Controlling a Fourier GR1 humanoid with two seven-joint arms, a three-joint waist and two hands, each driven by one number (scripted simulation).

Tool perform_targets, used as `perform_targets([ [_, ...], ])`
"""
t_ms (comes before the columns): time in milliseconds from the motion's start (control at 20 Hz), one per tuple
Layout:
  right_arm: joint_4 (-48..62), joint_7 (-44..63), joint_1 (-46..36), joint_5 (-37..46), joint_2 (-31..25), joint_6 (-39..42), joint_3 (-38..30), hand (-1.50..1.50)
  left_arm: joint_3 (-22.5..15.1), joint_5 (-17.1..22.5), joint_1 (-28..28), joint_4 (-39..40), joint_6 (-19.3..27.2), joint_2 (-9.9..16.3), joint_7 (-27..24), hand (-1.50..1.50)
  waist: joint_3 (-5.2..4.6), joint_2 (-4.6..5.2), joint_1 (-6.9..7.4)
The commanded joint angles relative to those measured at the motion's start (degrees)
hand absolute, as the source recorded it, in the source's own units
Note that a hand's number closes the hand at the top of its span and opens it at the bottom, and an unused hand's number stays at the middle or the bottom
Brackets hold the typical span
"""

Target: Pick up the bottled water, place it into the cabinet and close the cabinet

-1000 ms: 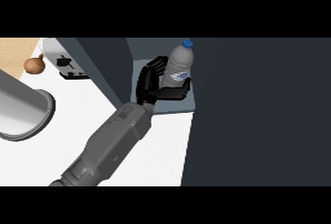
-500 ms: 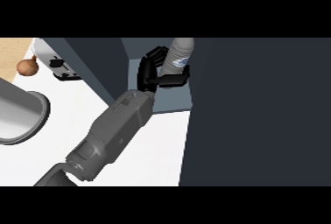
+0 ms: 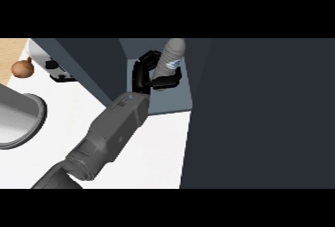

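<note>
The bottled water (image 3: pixel 172 55), a clear bottle with a blue-and-white label, stands slightly tilted inside the open cabinet (image 3: pixel 171 100), near its back. My left hand (image 3: pixel 145 76) is shut on the bottle from its left side, fingers curled round the lower body and hiding it. The grey forearm runs down to the lower left edge. The wide dark cabinet door (image 3: pixel 262 111) fills the right side of the view. My right hand does not show.
A large grey pot (image 3: pixel 18 120) sits at the left edge on the white counter (image 3: pixel 153 150). A brown round object (image 3: pixel 23 67) and a small black-and-white appliance (image 3: pixel 57 71) stand at the back left, beside the cabinet's dark side wall (image 3: pixel 91 66).
My left hand has carried the bottle up and a little left, deeper into the cabinet. The bottle leans more than before, and its cap now is out of view beyond the picture's top edge.
</note>
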Motion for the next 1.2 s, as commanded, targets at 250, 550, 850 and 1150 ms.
perform_targets([
  [250, 1.92, -0.19, -1.27, -1.20, -0.85, 0.79, -0.85, -1.50, 5.66, 4.17, -2.25, 4.47, -3.24, -0.01, -3.06, 1.50, -0.06, 0.81, -0.50],
  [550, 1.55, -0.23, -2.39, -0.08, -0.43, -0.33, -0.52, -1.50, 7.32, 4.70, -4.37, 7.11, -6.07, 0.31, -3.76, 1.50, -0.09, 0.80, -0.40],
  [850, 2.17, -0.50, -2.82, -0.07, -0.51, 0.82, 0.11, -1.50, 7.60, 4.35, -4.75, 9.46, -5.93, 0.94, -5.37, 1.50, -0.09, 1.31, -1.18],
  [1150, 2.05, -0.72, -2.33, -1.29, 0.43, 1.49, 0.49, -1.50, 8.07, 4.20, -5.72, 10.99, -4.85, 0.76, -7.32, -1.50, -0.06, 1.21, -1.78],
])
